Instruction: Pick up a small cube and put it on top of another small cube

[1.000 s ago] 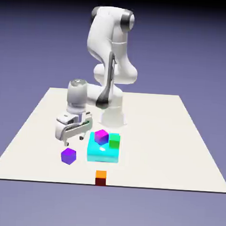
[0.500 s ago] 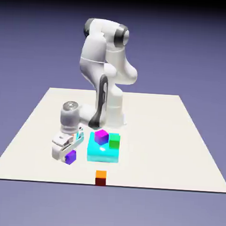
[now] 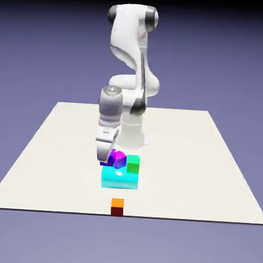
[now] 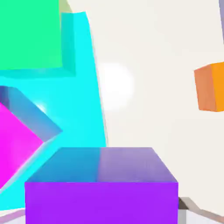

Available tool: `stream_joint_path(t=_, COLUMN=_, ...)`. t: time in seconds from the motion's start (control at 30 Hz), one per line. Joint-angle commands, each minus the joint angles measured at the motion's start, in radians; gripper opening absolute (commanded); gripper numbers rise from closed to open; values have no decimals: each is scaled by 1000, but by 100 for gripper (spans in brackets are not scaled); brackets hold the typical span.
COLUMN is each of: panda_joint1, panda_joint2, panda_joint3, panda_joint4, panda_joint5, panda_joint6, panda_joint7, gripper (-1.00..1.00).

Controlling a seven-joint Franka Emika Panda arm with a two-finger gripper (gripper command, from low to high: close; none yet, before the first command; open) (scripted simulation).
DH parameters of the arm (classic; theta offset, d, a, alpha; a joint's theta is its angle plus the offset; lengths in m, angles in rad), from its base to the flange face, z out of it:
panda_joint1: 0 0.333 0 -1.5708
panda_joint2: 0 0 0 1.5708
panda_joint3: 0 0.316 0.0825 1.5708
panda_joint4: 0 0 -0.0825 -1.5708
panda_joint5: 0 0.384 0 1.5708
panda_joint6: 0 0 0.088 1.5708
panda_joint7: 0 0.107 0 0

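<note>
The small violet-purple cube (image 4: 100,192) fills the bottom of the hand view, and my gripper (image 4: 101,215) is shut on it, with a grey fingertip (image 4: 189,205) showing at its right. In the exterior view the gripper (image 3: 105,157) hangs just left of the magenta cube (image 3: 119,157). Only a sliver of the violet cube (image 3: 105,162) shows under the fingers, held above the left rear edge of the cyan block (image 3: 120,178). The magenta cube (image 4: 17,144) lies close on the hand view's left.
A green cube (image 3: 133,165) sits on the cyan block beside the magenta one. An orange cube (image 3: 117,202) rests at the table's front edge. The white table (image 3: 208,171) spreads around them.
The gripper came down on the violet cube on the table and shut on it. It then carried the cube up and toward the exterior view's right, beside the magenta cube.
</note>
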State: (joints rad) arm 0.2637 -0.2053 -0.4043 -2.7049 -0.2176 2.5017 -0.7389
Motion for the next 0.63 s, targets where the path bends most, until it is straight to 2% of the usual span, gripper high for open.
stream_joint_path(t=0.0, panda_joint1=28, panda_joint2=-36, panda_joint3=-1, panda_joint4=-12, panda_joint5=-20, panda_joint6=-21, panda_joint7=-2, gripper=-100)
stream_joint_path(t=0.2, panda_joint1=197, panda_joint2=-253, panda_joint3=-6, panda_joint4=-84, panda_joint5=-137, panda_joint6=-153, panda_joint7=-18, gripper=-100)
stream_joint_path(t=0.27, panda_joint1=201, panda_joint2=-259, panda_joint3=-6, panda_joint4=-86, panda_joint5=-140, panda_joint6=-157, panda_joint7=-18, gripper=-100)
stream_joint_path(t=0.5, panda_joint1=200, panda_joint2=-44, panda_joint3=-45, panda_joint4=-137, panda_joint5=-142, panda_joint6=108, panda_joint7=-26, gripper=-100)
stream_joint_path(t=0.53, panda_joint1=200, panda_joint2=-44, panda_joint3=-45, panda_joint4=-137, panda_joint5=-142, panda_joint6=108, panda_joint7=-26, gripper=100)
stream_joint_path(t=0.6, panda_joint1=200, panda_joint2=-79, panda_joint3=-38, panda_joint4=-129, panda_joint5=-142, panda_joint6=65, panda_joint7=-25, gripper=100)
